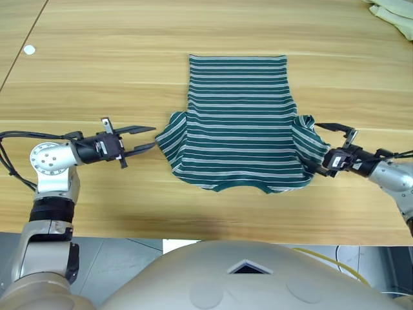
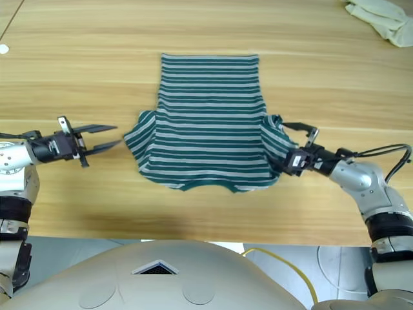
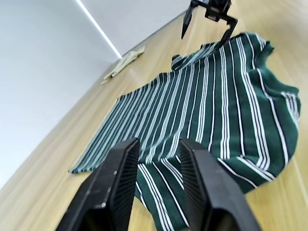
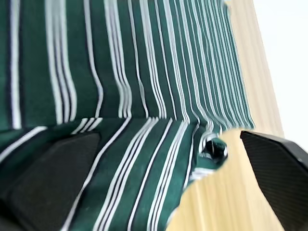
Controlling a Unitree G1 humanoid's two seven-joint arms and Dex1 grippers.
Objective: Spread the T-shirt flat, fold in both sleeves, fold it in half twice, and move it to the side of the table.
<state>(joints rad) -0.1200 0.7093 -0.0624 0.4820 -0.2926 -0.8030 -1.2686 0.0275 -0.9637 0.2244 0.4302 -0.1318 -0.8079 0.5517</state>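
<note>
Here, a green T-shirt (image 1: 239,123) with thin white stripes lies on a wooden table (image 1: 97,71), in the middle of the frame in the head views. Its straight hem sits toward the top of the frame and its curved neck edge toward the bottom. The body is fairly smooth. Both sleeves are bunched: the left sleeve (image 1: 169,135) bulges out at the middle left of the shirt, and the right sleeve (image 1: 306,139) is rumpled at the middle right.

The left gripper (image 1: 153,137) hangs at the centre left of the frame, pointing at the left sleeve, just beside it but apart from it. Its jaws are spread and hold nothing.

The right gripper (image 1: 314,147) is at the centre right, at the right sleeve. Its jaws are spread wide. In the right wrist view one finger (image 4: 48,178) lies against the striped cloth and the other is over bare wood beside the sleeve's edge.

A pale crumpled cloth (image 2: 381,19) lies in the upper right corner, well apart from the shirt. A small white dot (image 1: 29,49) sits on the wood at the upper left.
</note>
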